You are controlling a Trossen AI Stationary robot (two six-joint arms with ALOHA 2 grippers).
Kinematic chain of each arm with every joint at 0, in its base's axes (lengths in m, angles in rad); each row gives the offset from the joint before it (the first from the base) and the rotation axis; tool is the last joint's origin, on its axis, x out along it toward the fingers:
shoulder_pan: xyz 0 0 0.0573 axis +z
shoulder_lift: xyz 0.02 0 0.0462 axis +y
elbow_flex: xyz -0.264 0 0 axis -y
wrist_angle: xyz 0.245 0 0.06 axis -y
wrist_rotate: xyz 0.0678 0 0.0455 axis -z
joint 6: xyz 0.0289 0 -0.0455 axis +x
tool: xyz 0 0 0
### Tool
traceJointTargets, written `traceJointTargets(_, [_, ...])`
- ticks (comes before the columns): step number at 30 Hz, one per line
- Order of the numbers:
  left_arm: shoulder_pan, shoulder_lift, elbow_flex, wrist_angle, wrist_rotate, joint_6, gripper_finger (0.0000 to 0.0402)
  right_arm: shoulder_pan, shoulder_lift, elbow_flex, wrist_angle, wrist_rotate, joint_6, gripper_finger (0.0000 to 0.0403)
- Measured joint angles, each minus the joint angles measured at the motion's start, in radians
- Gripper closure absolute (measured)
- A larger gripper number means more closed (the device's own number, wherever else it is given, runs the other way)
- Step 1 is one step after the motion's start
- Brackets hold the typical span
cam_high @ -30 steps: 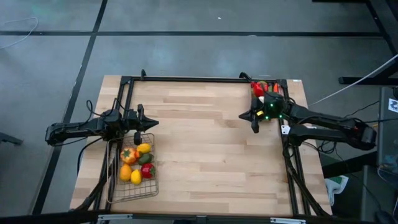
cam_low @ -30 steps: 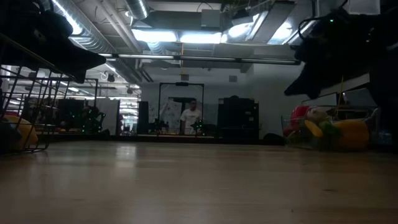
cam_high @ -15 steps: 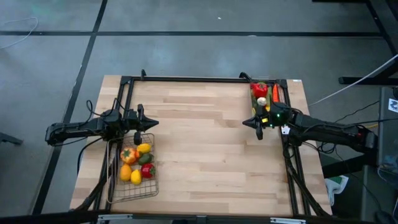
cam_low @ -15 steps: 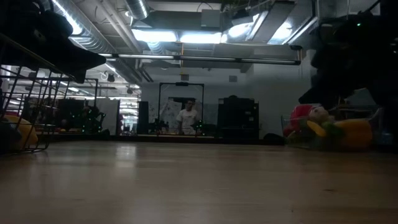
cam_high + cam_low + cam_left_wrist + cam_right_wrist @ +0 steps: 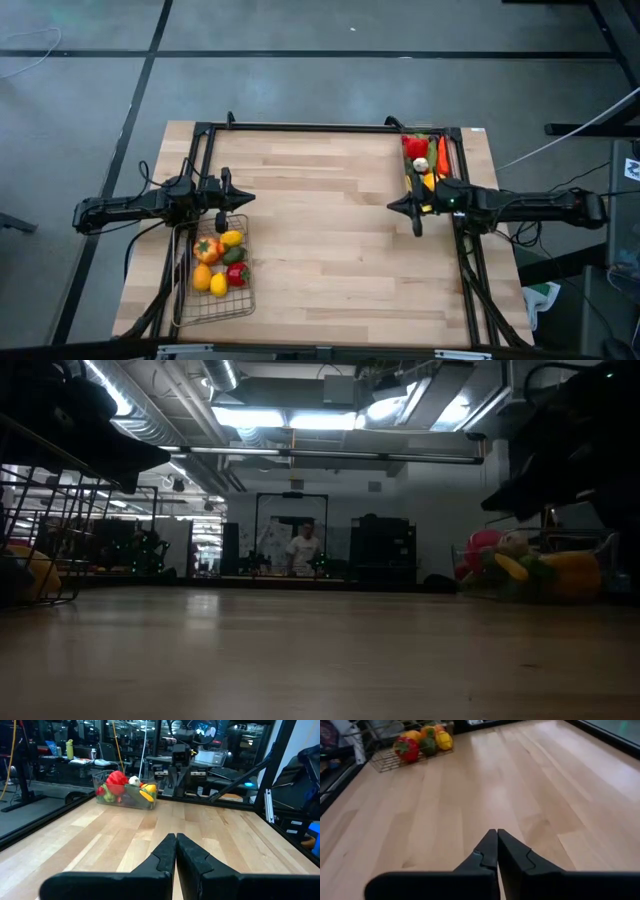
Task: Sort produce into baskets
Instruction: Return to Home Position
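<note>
The right pincer (image 5: 496, 833) had its two dark fingers pressed together with nothing between them, and it hung above bare wood, pointing toward the middle of the tabletop (image 5: 320, 230). It was just beside one end of the clear plastic bin (image 5: 125, 804), which stood at the right edge of the tabletop near the far corner. In that bin lay a red pepper (image 5: 416, 146), a white garlic (image 5: 421, 164), a yellow piece (image 5: 428, 181) and an orange carrot (image 5: 443, 152). The left pincer (image 5: 176, 836) was likewise closed tight and empty, above the tabletop's left side and aimed across at the bin. Just beside it, along the left edge, sat the wire-mesh basket (image 5: 180, 300), holding an orange pepper (image 5: 207, 249), a lemon (image 5: 231, 238), a green piece (image 5: 234, 255) and a red piece (image 5: 237, 274), with more yellow and orange produce touching them. In the low view a person (image 5: 301, 550) stood far off in the room beyond.
</note>
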Motion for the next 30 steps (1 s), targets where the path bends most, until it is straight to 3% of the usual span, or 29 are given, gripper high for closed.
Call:
traceJointTargets(8, [0.000,0.000,0.000,0.000,0.000,0.000,0.0392,0.015,-0.114,0.000,-0.008,-0.031,-0.076,0.0391])
traceJointTargets(18, [0.000,0.000,0.000,0.000,0.000,0.000,0.0392,0.015,-0.292,0.000,-0.192,-0.036,-0.108,0.0391])
traceJointTargets(30, [0.000,0.000,0.000,0.000,0.000,0.000,0.0392,0.015,-0.358,0.000,-0.274,-0.036,-0.110,0.0391])
